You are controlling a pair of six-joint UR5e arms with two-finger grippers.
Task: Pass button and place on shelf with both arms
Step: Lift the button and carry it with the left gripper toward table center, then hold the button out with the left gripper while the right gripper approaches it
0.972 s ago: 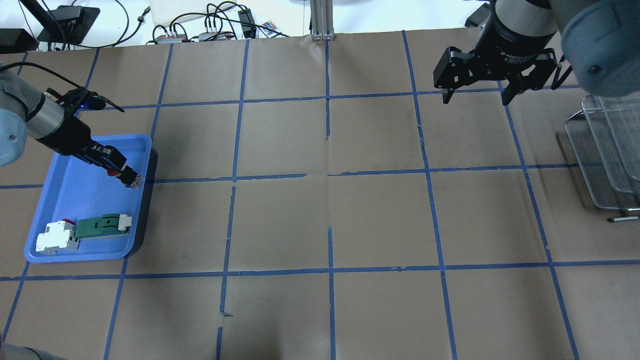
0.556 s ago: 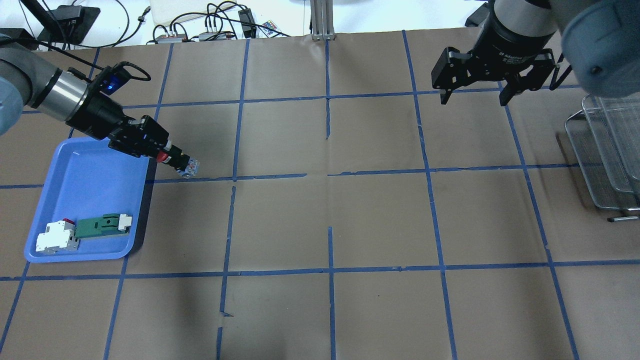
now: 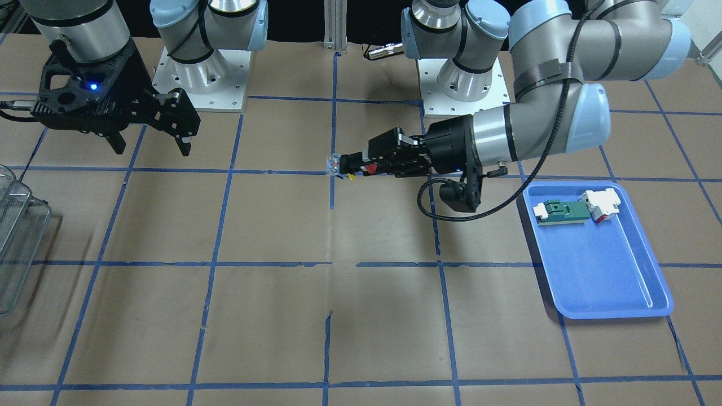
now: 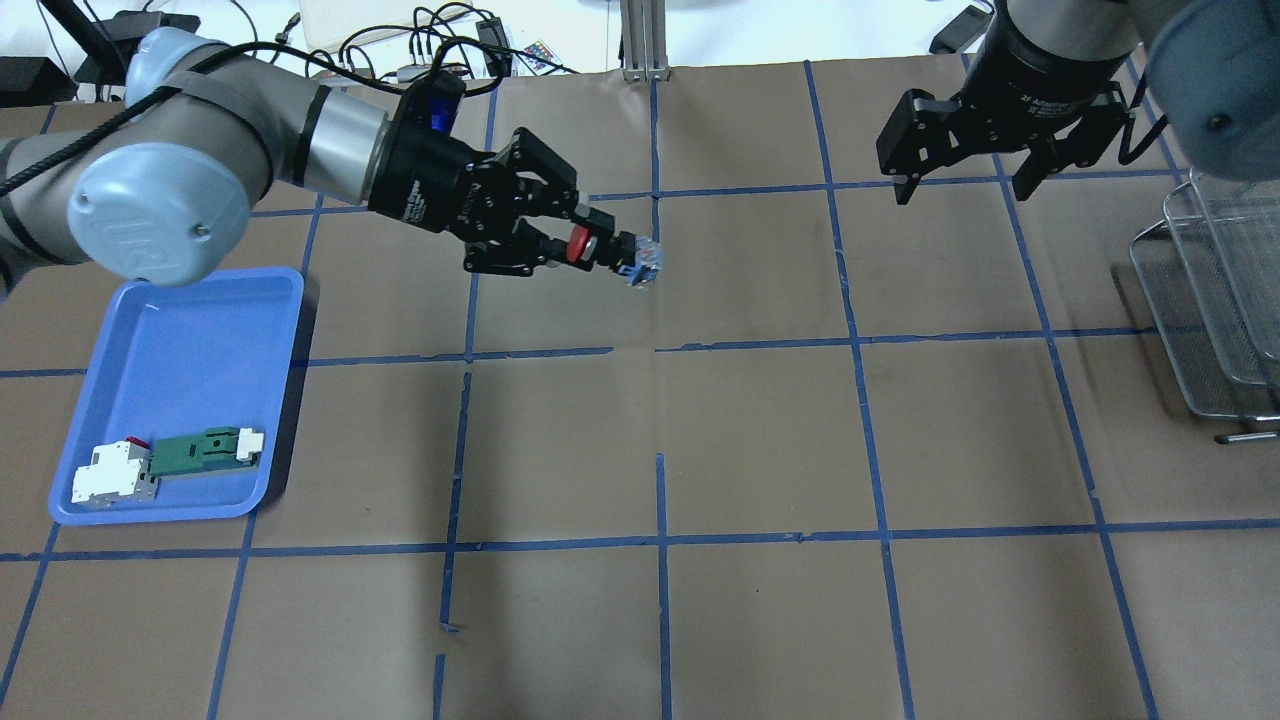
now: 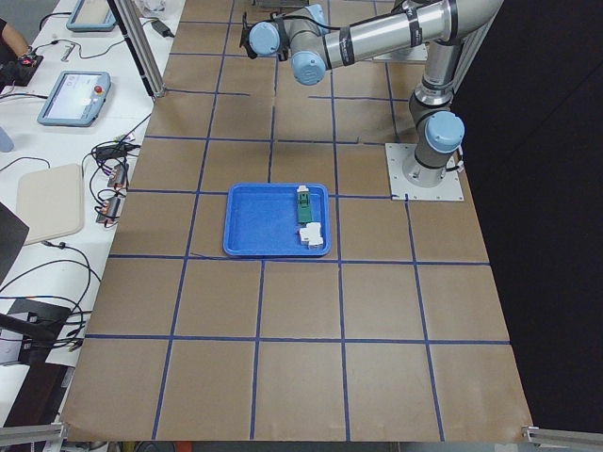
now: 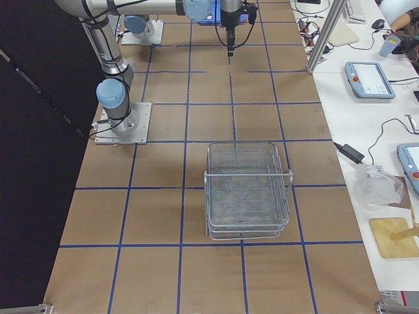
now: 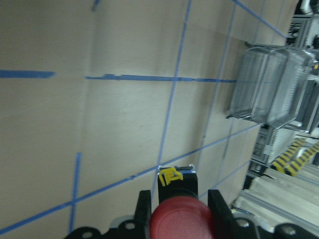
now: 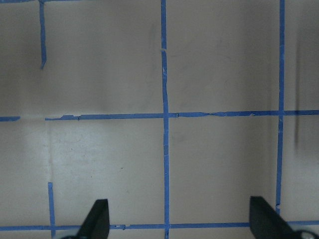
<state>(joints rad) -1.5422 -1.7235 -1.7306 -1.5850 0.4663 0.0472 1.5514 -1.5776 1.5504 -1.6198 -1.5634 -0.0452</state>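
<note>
My left gripper [image 4: 590, 249] is shut on the button [image 4: 610, 250], held sideways above the table near its middle, red cap toward the fingers and grey-blue base pointing right. The button also shows in the front view [image 3: 352, 165] and the left wrist view [image 7: 179, 211], with the gripper [image 3: 375, 163] behind it. My right gripper [image 4: 968, 180] is open and empty, hanging high over the far right of the table, as the front view [image 3: 151, 148] and the right wrist view [image 8: 177, 219] show. The wire-mesh shelf [image 4: 1215, 300] stands at the right edge, seen whole in the exterior right view [image 6: 247, 190].
A blue tray [image 4: 185, 350] at the left holds a green-and-white flat part [image 4: 205, 449] and a white-and-red block [image 4: 112, 473]. Blue tape lines grid the brown paper table. Cables and boxes lie beyond the far edge [image 4: 420, 50].
My left arm has lifted the button out of the blue tray and carried it right and away, toward the table's middle. The right gripper has barely moved and stays open.
</note>
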